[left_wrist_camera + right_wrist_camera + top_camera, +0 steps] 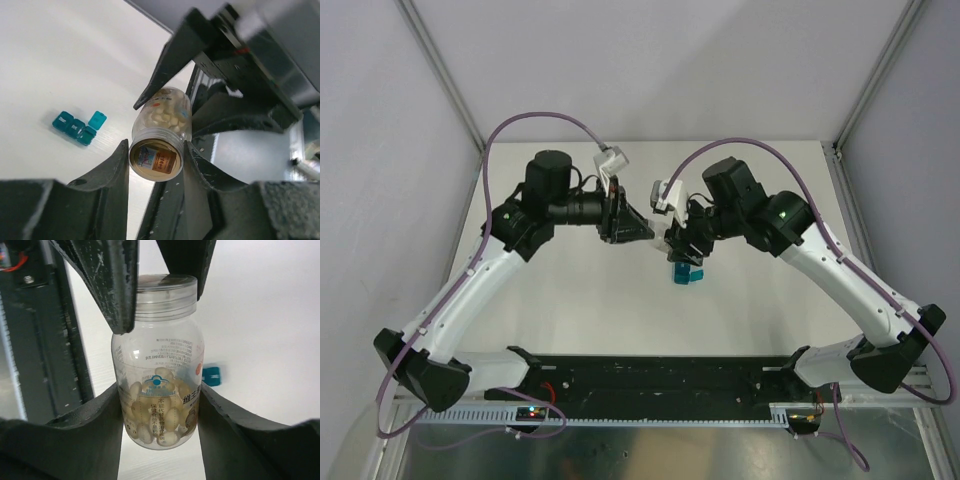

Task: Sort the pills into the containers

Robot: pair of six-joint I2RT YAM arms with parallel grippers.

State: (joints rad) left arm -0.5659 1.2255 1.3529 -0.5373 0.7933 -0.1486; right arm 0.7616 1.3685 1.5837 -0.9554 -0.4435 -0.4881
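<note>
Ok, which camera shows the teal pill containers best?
Left wrist: the teal containers lie in clear view, one lid open. Top external shows them small, partly under the right gripper. Right wrist shows only a sliver behind the bottle.

The bottle (159, 365), with pills (157, 422) in it, sits mid-frame between the right gripper (160, 390) below and the left gripper (161, 307) above. The containers (686, 274) lie on the table (570, 300), just below centre.
</note>
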